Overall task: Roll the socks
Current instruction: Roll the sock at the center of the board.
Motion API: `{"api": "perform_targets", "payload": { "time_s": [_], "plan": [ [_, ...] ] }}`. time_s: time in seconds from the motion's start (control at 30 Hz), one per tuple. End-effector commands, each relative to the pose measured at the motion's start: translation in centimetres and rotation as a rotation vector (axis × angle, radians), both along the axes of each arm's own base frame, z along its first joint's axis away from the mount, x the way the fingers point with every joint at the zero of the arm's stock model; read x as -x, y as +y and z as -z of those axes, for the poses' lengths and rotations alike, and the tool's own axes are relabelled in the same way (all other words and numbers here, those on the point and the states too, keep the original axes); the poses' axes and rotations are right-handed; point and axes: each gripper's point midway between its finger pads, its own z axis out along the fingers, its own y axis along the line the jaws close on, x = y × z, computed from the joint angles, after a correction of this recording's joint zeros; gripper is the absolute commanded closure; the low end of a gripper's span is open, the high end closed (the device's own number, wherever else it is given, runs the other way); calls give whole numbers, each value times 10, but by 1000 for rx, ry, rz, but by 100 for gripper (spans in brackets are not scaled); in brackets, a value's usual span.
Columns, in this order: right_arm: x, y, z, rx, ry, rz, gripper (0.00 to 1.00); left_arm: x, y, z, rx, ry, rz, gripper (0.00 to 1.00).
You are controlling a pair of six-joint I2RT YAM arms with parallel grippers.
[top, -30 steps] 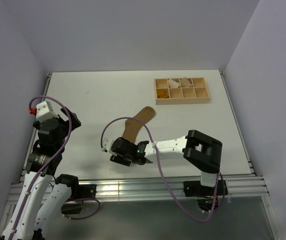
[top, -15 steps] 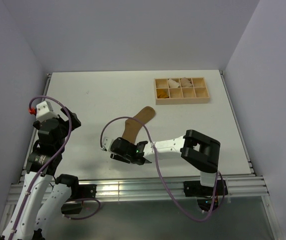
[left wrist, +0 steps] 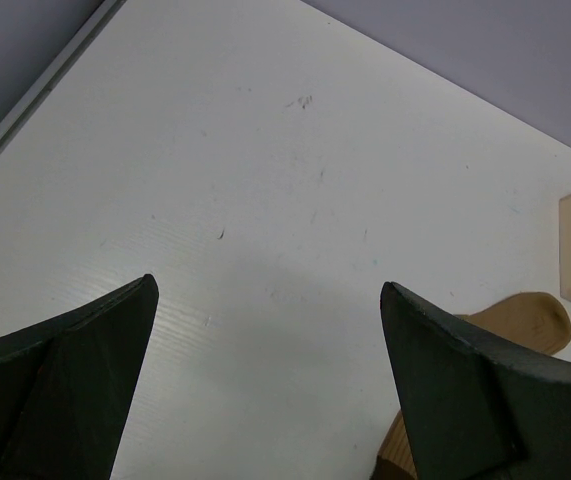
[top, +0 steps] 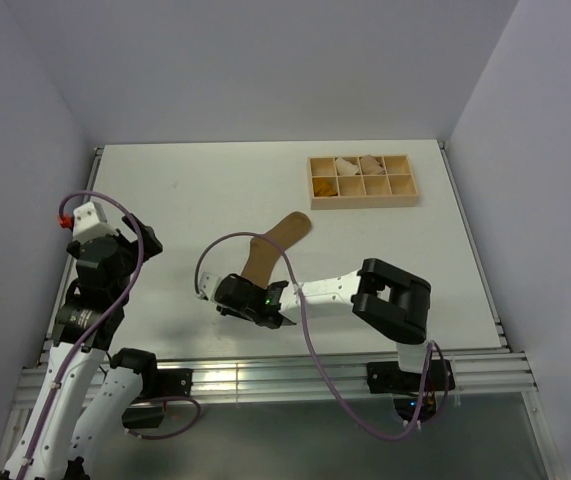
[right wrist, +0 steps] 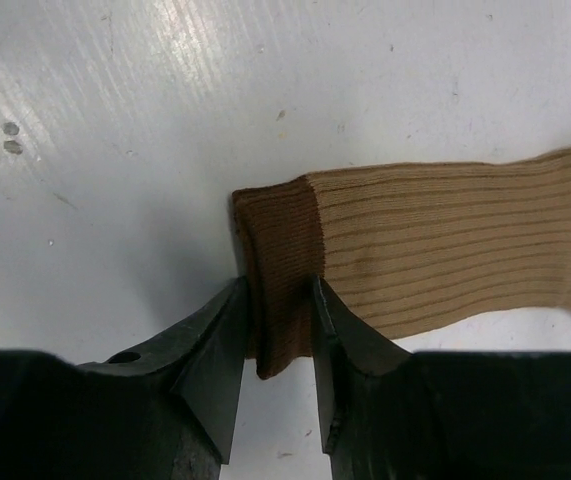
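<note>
Tan-brown sock (top: 277,240): lies flat near the middle of the white table (top: 195,190), toe toward 1 o'clock and cuff toward 7 o'clock in the top view; ribbed knit shows in the right wrist view.
Dark-brown cuff (right wrist: 280,240): stands bunched on edge between the two black fingers, its end lifted slightly off the surface.
Right gripper (right wrist: 280,300): closing on the cuff, fingers on either side of the fabric but not yet pinching it; the arm reaches in low from 4 o'clock.
Left gripper (left wrist: 268,288): fingers spread wide with nothing between them, held above bare table at 9 o'clock from the sock, well apart from it.
Wooden tray (top: 362,204): sits at 1 o'clock from the sock near the far right edge, divided into eight compartments.
Pale bundles (top: 347,165): two, in the tray's far row, middle compartments.
</note>
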Motion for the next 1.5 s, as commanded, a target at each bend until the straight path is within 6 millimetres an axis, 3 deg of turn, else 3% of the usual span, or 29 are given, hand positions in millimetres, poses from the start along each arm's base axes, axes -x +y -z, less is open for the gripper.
{"api": "perform_targets", "payload": {
  "time_s": [0.0,0.13,0.33,0.67,0.83,0.87,1.07,1.33,1.47],
  "plan": [
    [1,-15,21,94,13,9,62,-3,-2,-2,-1,-17,12,1],
    [2,-14,23,96,28,8,79,-3,-2,-2,1,-21,16,0],
    [4,-7,16,20,138,8,95,-6,-12,0,11,-17,66,0],
    [-15,-9,9,-123,444,74,100,-11,-74,29,239,117,302,2],
    [-11,-1,0,-236,638,69,100,-8,-99,59,383,184,367,5],
    [-19,-3,-2,-259,661,85,100,-7,-103,68,410,195,370,5],
    [-22,2,-6,-384,894,111,100,4,-120,102,488,261,410,8],
    [-38,-4,-6,-481,1103,188,100,12,-139,127,559,281,451,14],
    [-44,-7,1,-482,1149,230,100,15,-149,146,575,313,470,25]
  ]
}}
